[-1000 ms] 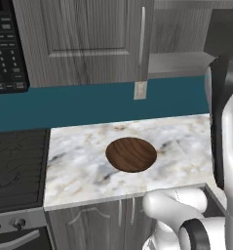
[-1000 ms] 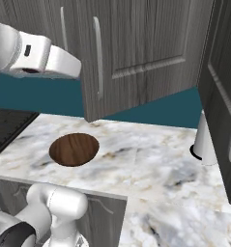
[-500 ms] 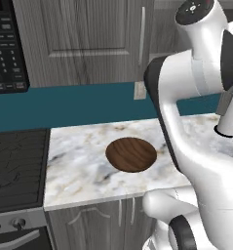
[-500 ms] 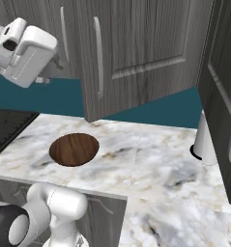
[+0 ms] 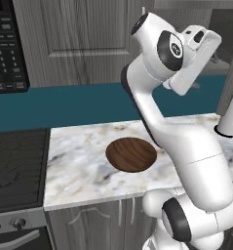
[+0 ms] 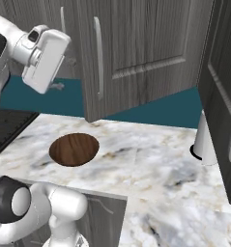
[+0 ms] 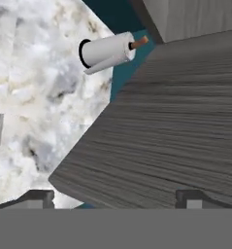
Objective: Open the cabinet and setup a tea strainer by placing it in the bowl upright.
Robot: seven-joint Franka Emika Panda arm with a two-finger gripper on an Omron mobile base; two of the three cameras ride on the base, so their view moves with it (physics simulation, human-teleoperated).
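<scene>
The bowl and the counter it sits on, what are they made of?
The bowl looks like dark brown wood, smooth with a soft sheen: faint grain lines run across it. The counter looks like polished marble or a stone look-alike: white with grey and tan veins. Since this is a rendered scene, the pictures alone can't say if either is real wood or stone.

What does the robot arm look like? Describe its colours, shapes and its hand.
The arm is glossy white with rounded, tube-like segments and dark grey round joint caps. Its hand is a boxy white block, with two small dark finger tips.
</scene>
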